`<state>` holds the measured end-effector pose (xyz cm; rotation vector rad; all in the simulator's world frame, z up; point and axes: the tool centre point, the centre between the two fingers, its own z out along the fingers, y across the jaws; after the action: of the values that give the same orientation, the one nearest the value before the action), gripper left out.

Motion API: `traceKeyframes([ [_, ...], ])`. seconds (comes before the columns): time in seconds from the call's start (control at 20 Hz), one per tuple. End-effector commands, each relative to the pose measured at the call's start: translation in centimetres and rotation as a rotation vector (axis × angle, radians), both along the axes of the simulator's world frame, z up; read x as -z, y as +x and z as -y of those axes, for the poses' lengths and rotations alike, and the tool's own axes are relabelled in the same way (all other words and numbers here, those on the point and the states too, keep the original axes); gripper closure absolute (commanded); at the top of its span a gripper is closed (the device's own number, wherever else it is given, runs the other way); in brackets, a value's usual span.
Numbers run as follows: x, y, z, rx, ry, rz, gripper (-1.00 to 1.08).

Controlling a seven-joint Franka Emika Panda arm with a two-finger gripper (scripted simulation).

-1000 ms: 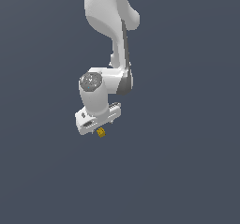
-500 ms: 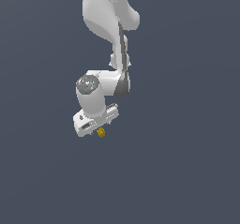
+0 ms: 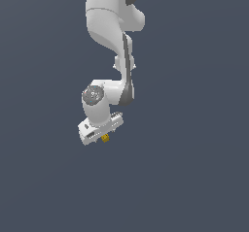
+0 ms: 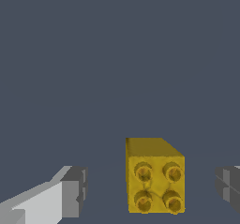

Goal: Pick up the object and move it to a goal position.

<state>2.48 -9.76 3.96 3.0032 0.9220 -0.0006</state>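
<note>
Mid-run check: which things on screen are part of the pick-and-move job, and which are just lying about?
Part of the job:
- yellow studded block, between the fingers with gaps showing on both sides
- gripper, open around it

Just lying about:
- nothing else shows in either view; only a plain dark grey backdrop, and no goal marker can be seen

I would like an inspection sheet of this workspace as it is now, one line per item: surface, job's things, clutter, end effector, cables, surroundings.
Surface: plain dark grey-blue everywhere; no table edge can be told.
Job's things: one small yellow block with four round studs on one face, sitting just below the end effector.
Clutter: nothing seen.
End effector: open; in the wrist view its fingers stand on either side of the block with a gap to each, so no contact.
Cables: nothing seen.
Surroundings: only the white arm coming down from the top of the exterior view.
</note>
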Motion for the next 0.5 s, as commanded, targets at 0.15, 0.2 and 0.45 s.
traceKeyframes([
  [0.15, 1.72, 0.05, 0.01, -0.001, 0.000, 0.000, -0.92],
  [0.2, 1.76, 0.09, 0.01, -0.001, 0.000, 0.000, -0.92],
  [0.45, 1.76, 0.10, 0.02, -0.001, 0.000, 0.000, 1.08],
])
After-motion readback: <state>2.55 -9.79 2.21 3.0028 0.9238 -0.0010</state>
